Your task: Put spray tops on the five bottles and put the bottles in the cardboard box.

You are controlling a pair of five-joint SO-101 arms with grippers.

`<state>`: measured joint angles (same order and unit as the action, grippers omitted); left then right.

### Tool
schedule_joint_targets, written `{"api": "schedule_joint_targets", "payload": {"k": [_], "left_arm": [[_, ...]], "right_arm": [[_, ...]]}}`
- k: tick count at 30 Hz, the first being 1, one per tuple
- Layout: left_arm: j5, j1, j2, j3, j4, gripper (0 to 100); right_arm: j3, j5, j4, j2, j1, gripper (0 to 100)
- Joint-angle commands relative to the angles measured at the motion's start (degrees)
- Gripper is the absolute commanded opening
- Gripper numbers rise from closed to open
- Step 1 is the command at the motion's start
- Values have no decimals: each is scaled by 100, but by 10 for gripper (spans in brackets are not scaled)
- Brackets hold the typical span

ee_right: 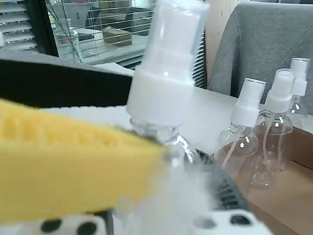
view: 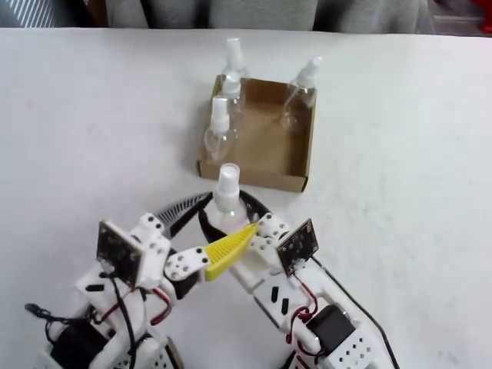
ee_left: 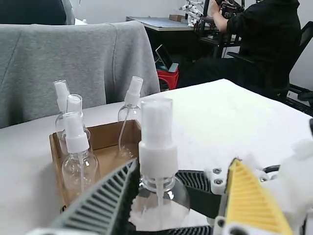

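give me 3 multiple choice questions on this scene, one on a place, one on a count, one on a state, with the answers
1. Where does the bottle nearest the arms stand?
A) on the table, just outside the cardboard box
B) inside it
C) at the table's far edge

2. How many bottles carry spray tops?
A) three
B) four
C) five

3. That nearest bottle is:
A) lying on its side
B) upright, top on
C) upright, no top

Answers: 1 A, it stands before the box's near wall; 2 C, five white tops show in the high view; 3 B, its top points straight up.
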<state>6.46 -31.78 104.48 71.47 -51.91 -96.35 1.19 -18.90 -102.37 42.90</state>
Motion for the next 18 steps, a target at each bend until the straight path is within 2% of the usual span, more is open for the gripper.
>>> {"api": "schedule_joint_targets", "payload": {"k": [1,12,16,18], "left_arm": [[0,4,31,-730,-299,290],[-9,22,31,-1758,-1108,290],[-9,576,31,-1855,-1134,279],[-9,910,31,-1785,-1116,228]], "right_arm": [[-53,53,57,-92,-66,16],[-53,53,48,-92,-136,16],[-53,53,224,-92,-558,16],[-53,53,523,-92,-875,16]]}}
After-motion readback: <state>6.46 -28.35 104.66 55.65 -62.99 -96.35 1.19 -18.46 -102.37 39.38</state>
